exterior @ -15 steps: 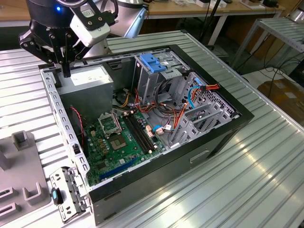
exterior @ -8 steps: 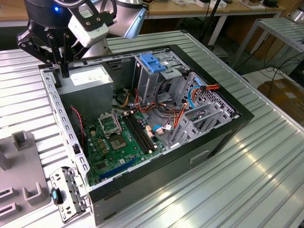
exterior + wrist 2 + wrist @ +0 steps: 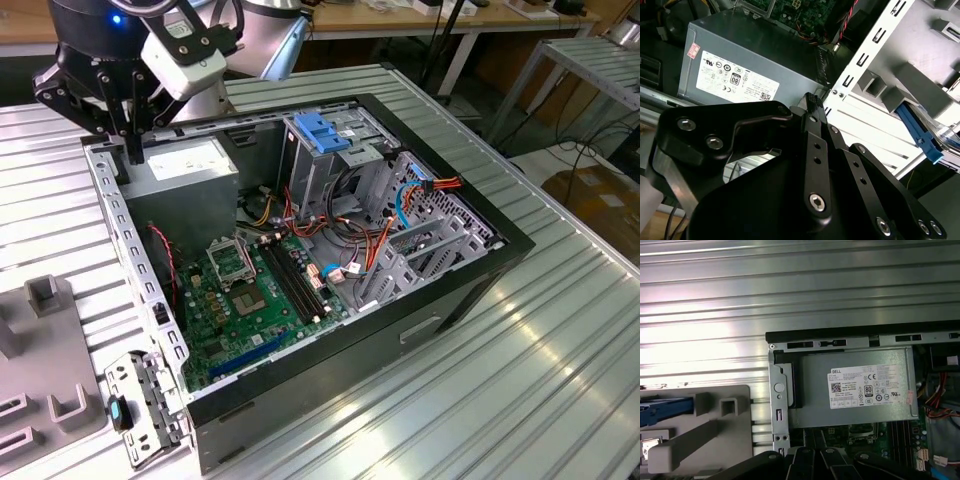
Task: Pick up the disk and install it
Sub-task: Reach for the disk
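Disk (image 3: pixel 665 410) sits on the grey holder (image 3: pixel 737 450) beside the case (image 3: pixel 300 400), while the closed, empty end effector (image 3: pixel 132 150) hovers over the power supply (image 3: pixel 185 165).

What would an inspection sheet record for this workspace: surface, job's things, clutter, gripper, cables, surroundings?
Surface: ribbed metal table carrying an open computer case and a grey fixture.
Job's things: what looks like the disk, blue rail showing, sits on the grey fixture, outside the case.
Clutter: metal bracket with a blue clip at the case's near corner.
Gripper: gripper hangs over the case's edge beside the power supply, apart from the disk.
Cables: red, orange and blue leads inside the case.
Surroundings: wooden desk, second metal table, floor cables.
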Tool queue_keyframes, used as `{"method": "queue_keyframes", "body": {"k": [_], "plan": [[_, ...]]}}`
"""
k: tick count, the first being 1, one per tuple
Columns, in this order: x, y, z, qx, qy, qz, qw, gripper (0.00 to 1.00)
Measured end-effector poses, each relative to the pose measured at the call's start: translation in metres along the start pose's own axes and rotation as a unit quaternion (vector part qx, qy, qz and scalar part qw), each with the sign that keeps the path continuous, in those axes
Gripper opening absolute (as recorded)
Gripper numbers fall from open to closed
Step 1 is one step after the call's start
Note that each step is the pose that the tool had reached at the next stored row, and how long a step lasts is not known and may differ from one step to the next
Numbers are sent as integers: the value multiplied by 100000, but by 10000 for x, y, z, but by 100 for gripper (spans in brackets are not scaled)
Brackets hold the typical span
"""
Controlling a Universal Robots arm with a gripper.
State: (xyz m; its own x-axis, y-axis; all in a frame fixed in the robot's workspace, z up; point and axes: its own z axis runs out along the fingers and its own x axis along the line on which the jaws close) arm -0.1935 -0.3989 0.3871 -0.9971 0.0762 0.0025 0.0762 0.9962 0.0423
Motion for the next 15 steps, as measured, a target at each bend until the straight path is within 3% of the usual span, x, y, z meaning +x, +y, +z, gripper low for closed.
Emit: {"method": "queue_keyframes", "body": {"k": [8,15], "plan": [[21,-2,3,-1,39,10,100000,11],[82,-6,7,4,45,3,100000,11]]}}
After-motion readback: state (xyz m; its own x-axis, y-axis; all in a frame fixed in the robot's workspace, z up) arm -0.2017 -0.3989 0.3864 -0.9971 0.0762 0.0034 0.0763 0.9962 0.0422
